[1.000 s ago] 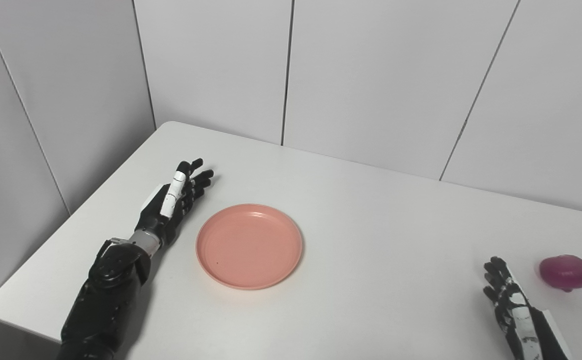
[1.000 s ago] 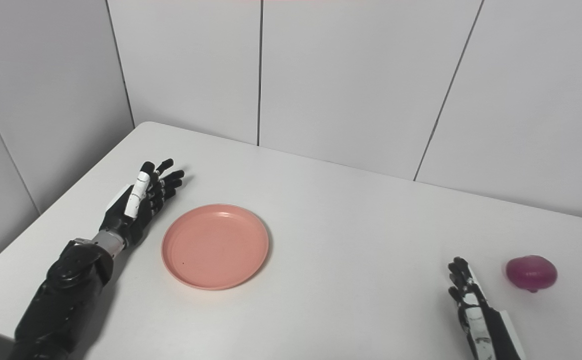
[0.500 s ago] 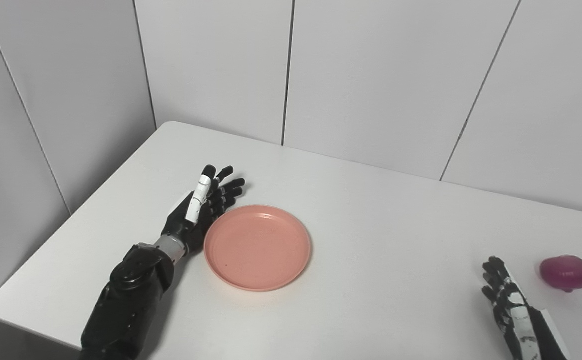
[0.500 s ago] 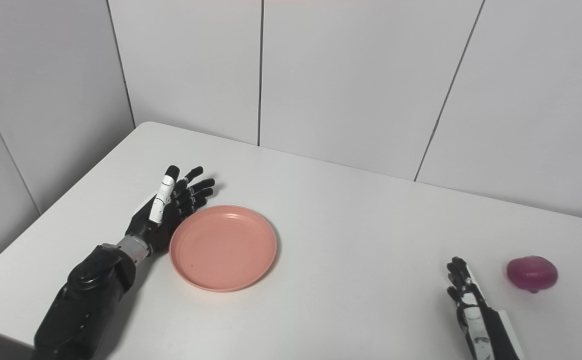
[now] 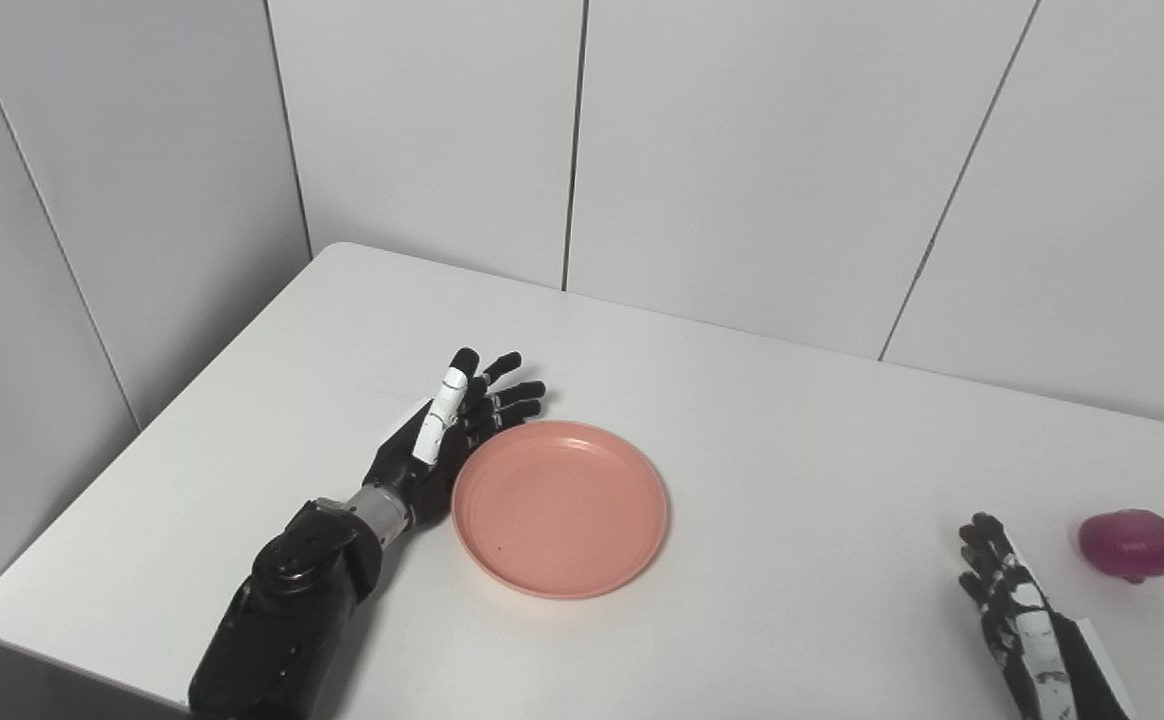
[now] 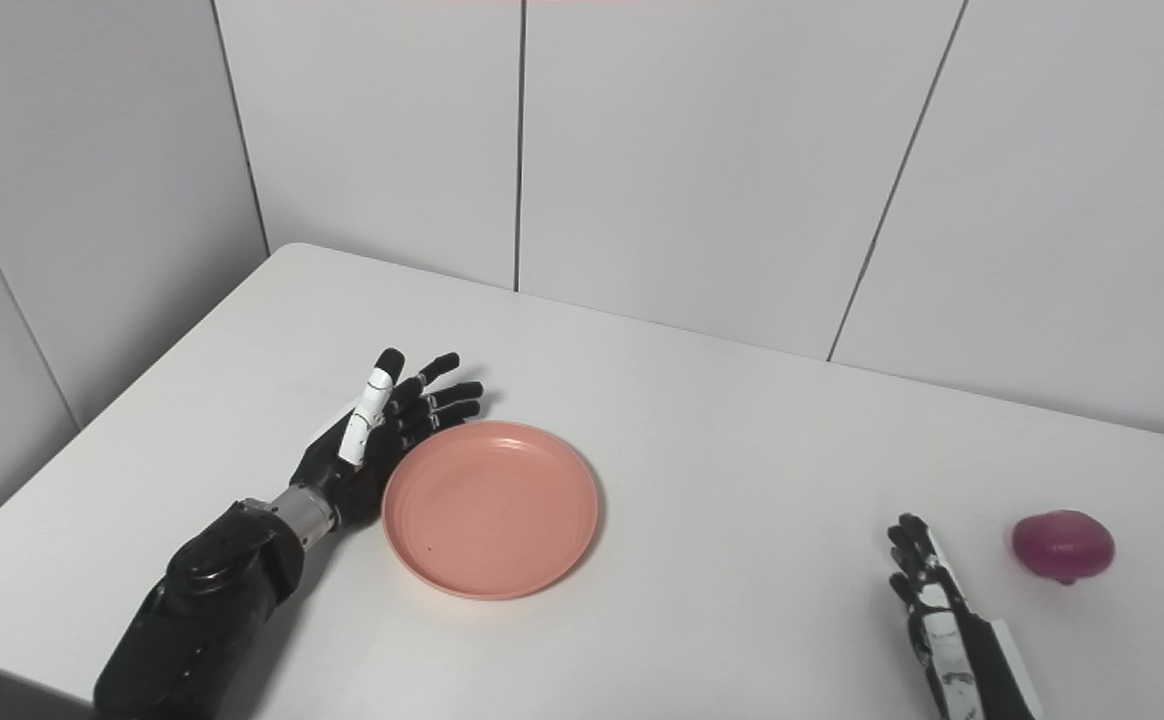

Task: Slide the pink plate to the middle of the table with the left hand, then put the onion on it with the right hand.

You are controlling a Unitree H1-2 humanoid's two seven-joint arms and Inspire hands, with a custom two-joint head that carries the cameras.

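Note:
A round pink plate [image 5: 560, 507] lies flat on the white table [image 5: 792, 440], left of its middle. My left hand [image 5: 447, 432] stands on edge against the plate's left rim, open, fingers stretched toward the back wall. A purple onion [image 5: 1132, 545] rests near the table's right side. My right hand [image 5: 1017, 615] lies open at the bottom right, a short way left of the onion and not touching it; its lower part is cut off by the picture's edge.
Grey wall panels [image 5: 742, 150] close off the back and left sides of the table. The table's rounded left corner and front edge [image 5: 12, 630] lie close to my left forearm [image 5: 287, 610].
My left hand has swept to the right, met the plate's left rim and pushed the plate rightward. The right hand and onion have stayed put.

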